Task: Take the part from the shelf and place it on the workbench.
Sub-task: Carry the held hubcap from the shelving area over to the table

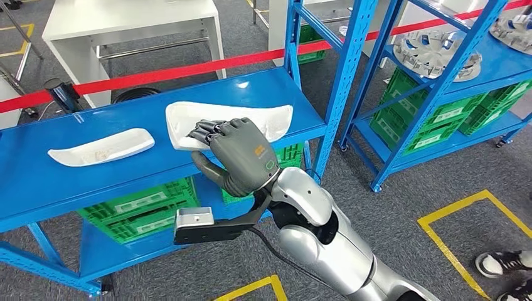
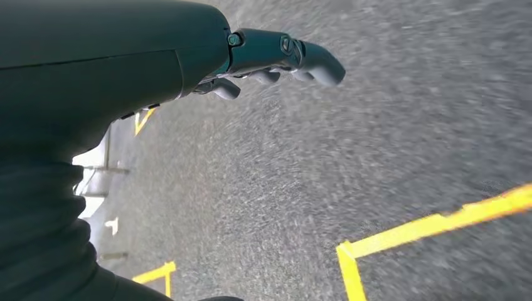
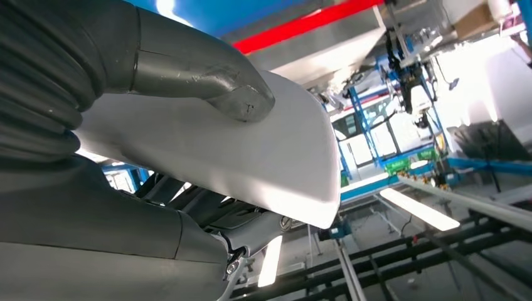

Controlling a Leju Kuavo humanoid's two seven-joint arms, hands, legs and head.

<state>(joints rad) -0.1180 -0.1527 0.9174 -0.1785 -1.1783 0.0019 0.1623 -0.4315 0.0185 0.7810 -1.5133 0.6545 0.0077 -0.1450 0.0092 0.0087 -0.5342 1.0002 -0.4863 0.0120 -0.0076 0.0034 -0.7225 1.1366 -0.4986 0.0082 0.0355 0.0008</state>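
White plastic part (image 1: 263, 120) lies on the blue shelf (image 1: 56, 179) with your right robot hand (image 1: 235, 150) clamped on its near edge, so you next lift it clear toward the worktop.

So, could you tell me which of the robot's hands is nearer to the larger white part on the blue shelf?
The right. The right hand grips the larger white part at its front edge, thumb beneath it. The left hand hangs over the grey floor, away from the shelf.

Right hand (image 1: 241, 153) clasped on part (image 1: 276, 119); left hand (image 2: 276, 59) slack.
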